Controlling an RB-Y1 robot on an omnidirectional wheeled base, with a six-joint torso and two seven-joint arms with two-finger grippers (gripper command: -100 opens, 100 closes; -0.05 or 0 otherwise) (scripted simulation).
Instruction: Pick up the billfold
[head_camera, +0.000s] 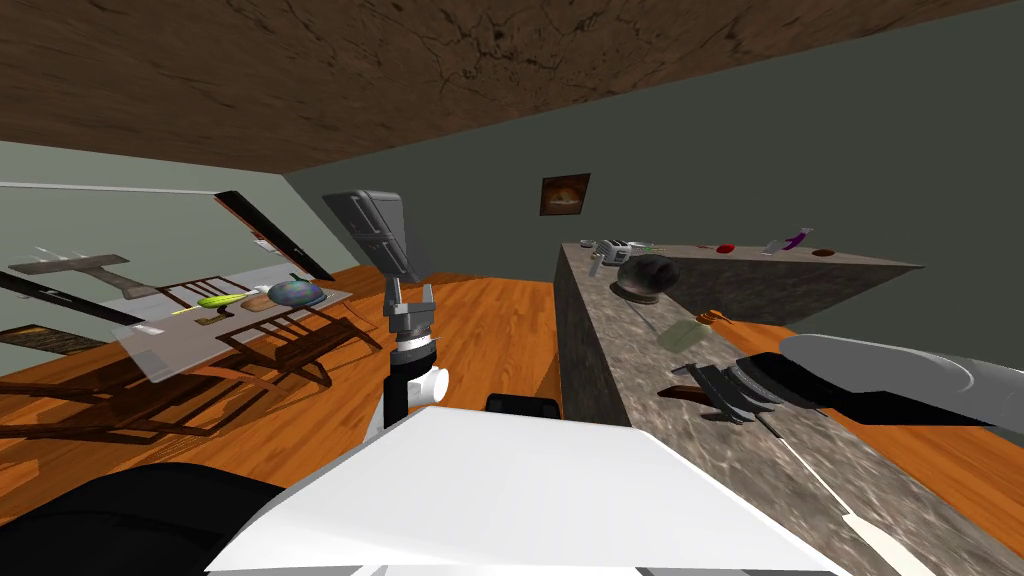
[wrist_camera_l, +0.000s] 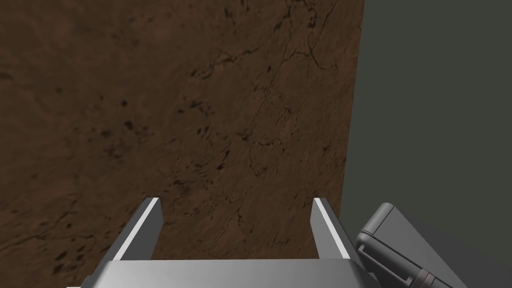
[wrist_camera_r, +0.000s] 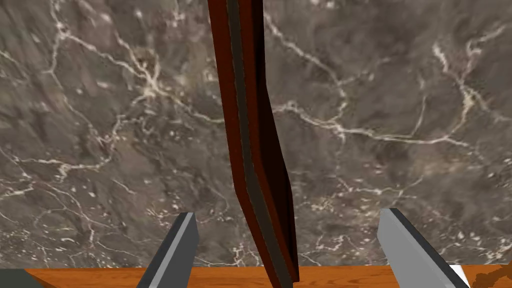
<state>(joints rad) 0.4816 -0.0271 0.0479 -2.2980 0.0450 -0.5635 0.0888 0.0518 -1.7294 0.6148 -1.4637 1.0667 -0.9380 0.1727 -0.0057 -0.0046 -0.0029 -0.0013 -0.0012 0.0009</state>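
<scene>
The left gripper (head_camera: 410, 298) stood raised at about 9 o'clock of the marble counter (head_camera: 800, 470), fingers apart and holding nothing (wrist_camera_l: 235, 210), taking no part in the job. Further right, the billfold (head_camera: 680, 393), a thin reddish-brown thing with a dark seam, lay on the counter's near stretch, just at 9 o'clock of the right gripper (head_camera: 718, 388). In the right wrist view it ran from between the spread fingers (wrist_camera_r: 287, 217) straight out to the gripper's 12 o'clock, across the veined stone (wrist_camera_r: 100, 125). Neither finger touched the billfold (wrist_camera_r: 247, 125); one stood at each side, with a gap. I judged the reach and the lining-up done, while the closing on the billfold and the lift off the counter were not yet done
</scene>
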